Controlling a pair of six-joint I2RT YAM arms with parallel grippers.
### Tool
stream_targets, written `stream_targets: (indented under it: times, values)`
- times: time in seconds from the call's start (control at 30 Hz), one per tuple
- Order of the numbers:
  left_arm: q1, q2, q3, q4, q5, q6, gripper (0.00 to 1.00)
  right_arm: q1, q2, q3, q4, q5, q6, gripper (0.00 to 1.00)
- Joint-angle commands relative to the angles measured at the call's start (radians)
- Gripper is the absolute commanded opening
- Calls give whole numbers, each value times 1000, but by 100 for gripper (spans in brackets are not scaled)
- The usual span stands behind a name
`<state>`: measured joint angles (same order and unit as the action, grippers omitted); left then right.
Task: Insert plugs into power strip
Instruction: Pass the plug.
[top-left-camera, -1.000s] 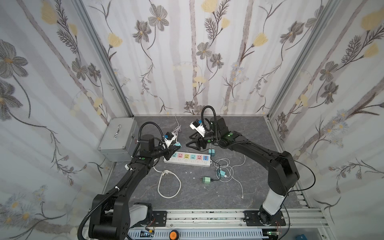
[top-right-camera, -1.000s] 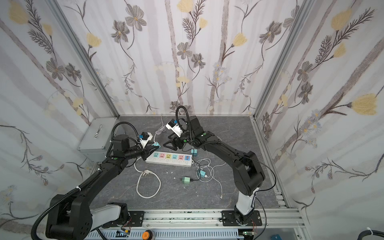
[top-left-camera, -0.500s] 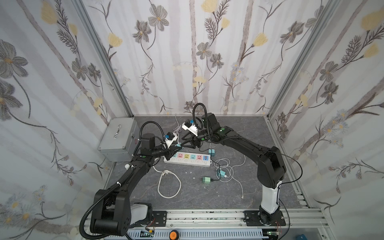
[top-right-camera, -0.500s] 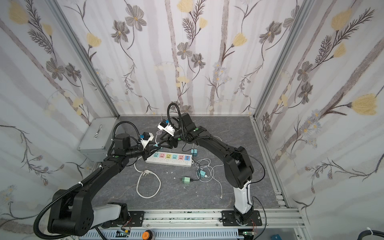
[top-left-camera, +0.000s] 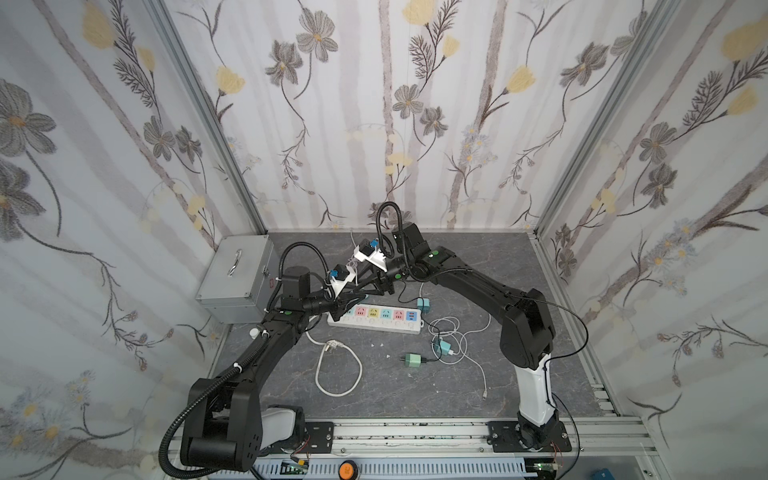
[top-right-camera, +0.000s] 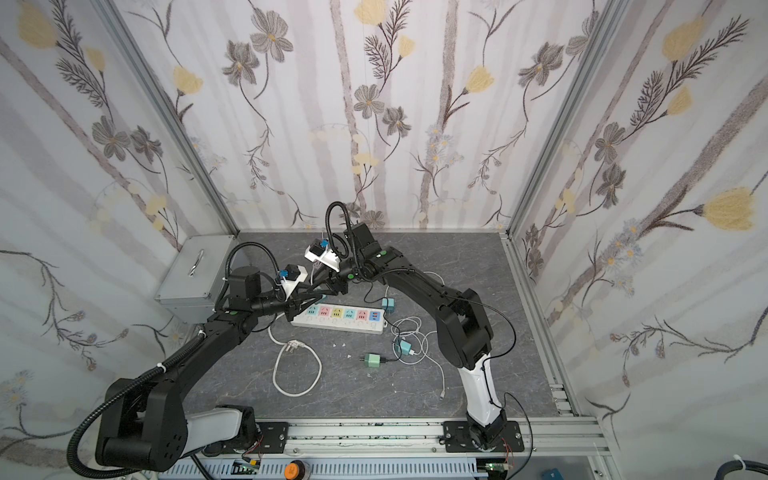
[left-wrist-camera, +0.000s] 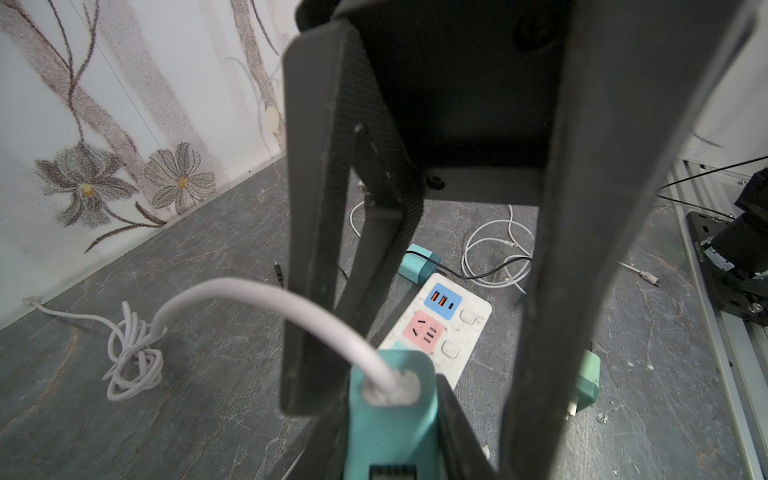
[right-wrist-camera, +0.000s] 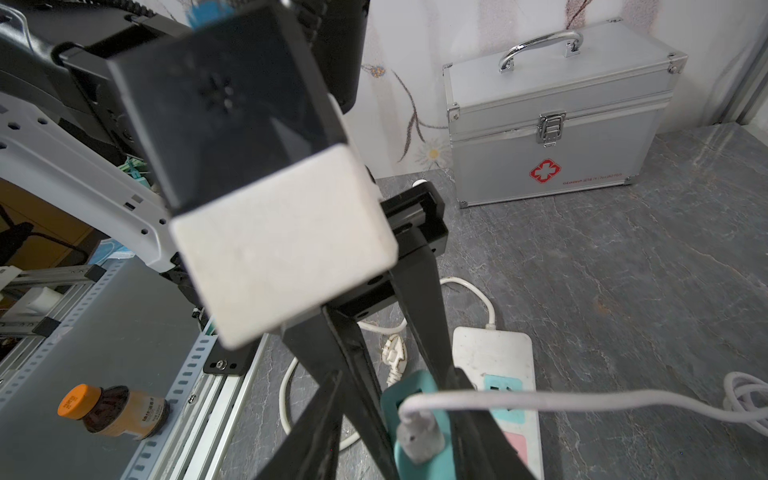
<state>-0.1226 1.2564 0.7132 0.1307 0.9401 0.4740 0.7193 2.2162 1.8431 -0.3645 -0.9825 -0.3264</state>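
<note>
A teal plug (left-wrist-camera: 390, 436) with a white cable hangs just above the teal-socket end of the power strip (top-left-camera: 374, 327), clamped in my left gripper (left-wrist-camera: 390, 399). That gripper is shut on the plug's sides. My right gripper (right-wrist-camera: 399, 380) reaches in from the back. Its jaws stand apart, straddling the same plug (right-wrist-camera: 432, 467) and the left fingers. I cannot tell whether they touch it. In a top view both grippers meet at one spot, left (top-left-camera: 347, 302) and right (top-left-camera: 360, 291). Three more plugs lie loose: a teal one (top-left-camera: 424, 304), a pale teal one (top-left-camera: 444, 347) and a mint one (top-left-camera: 412, 359).
A grey metal box (top-left-camera: 237, 278) with a handle stands at the back left. The strip's thick white cord (top-left-camera: 336, 374) loops toward the front and ends in a three-prong plug. Thin cables tangle to the right of the strip. A bottle (right-wrist-camera: 116, 411) lies beyond the front rail.
My right gripper has swung left from behind the strip to the left gripper, and its jaws have narrowed around the held plug. The left arm has stayed put.
</note>
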Motion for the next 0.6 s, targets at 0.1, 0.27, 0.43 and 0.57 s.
stream_targets:
  times: [0.1,0.27,0.43,0.57]
  values:
    - [1,0,8,23,39,21,0,3,10,10,16,-38,-17,34]
    - [1,0,8,23,40,23,0,5,11,4,36,-33,0,21]
    - [1,0,8,23,43,23,3,5,1,-16,51,-32,0,11]
    - [3,0,5,23,45,23,10,5,-29,-63,117,-13,27,5]
